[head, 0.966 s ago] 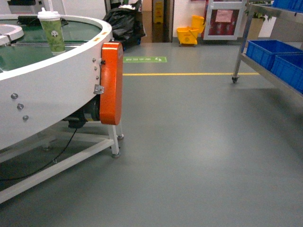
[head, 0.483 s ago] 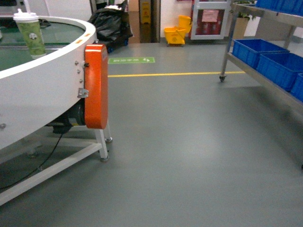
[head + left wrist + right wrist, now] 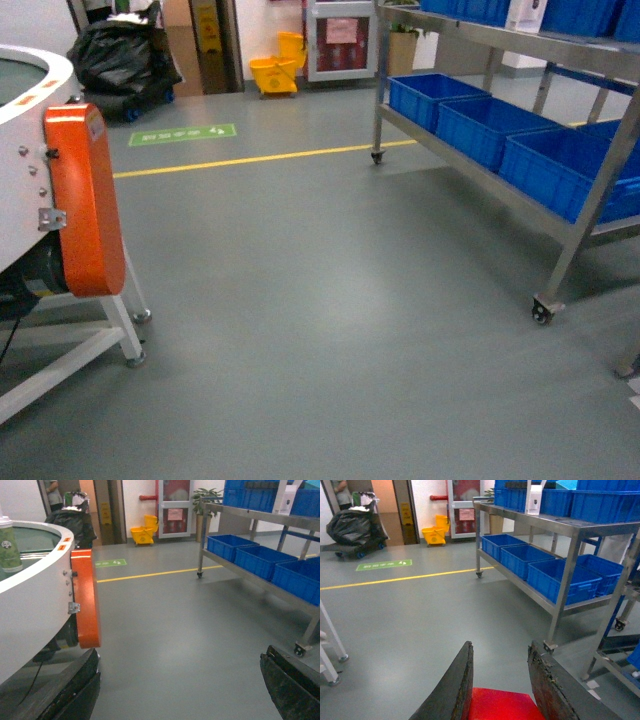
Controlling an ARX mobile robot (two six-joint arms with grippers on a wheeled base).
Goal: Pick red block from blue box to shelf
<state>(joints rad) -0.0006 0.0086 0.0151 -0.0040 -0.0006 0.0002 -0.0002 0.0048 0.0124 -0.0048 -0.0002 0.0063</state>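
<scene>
1. Right wrist view gives me the red block (image 3: pixel 500 705): it sits between the two dark fingers (image 3: pixel 452 692) of my right gripper (image 3: pixel 502 695), which is closed on it at the bottom edge of the picture, held above the grey floor (image 3: pixel 420 615).
2. Ahead and to the right of that gripper stands the shelf (image 3: pixel 560 575), a steel rack on castors, with dark blue crates (image 3: pixel 560 577) lined up on its lower tier and more on top; it is well apart from the block.
3. My left gripper (image 3: pixel 180 690) is spread wide, one black finger at each lower corner of its view, nothing between them.
4. From the head camera I see the shelf (image 3: pixel 560 215) on the right and the white round table with its orange guard (image 3: pixel 82 205) on the left.
5. Far back are a yellow mop bucket (image 3: pixel 272 72) and black rubbish bags (image 3: pixel 120 55).
</scene>
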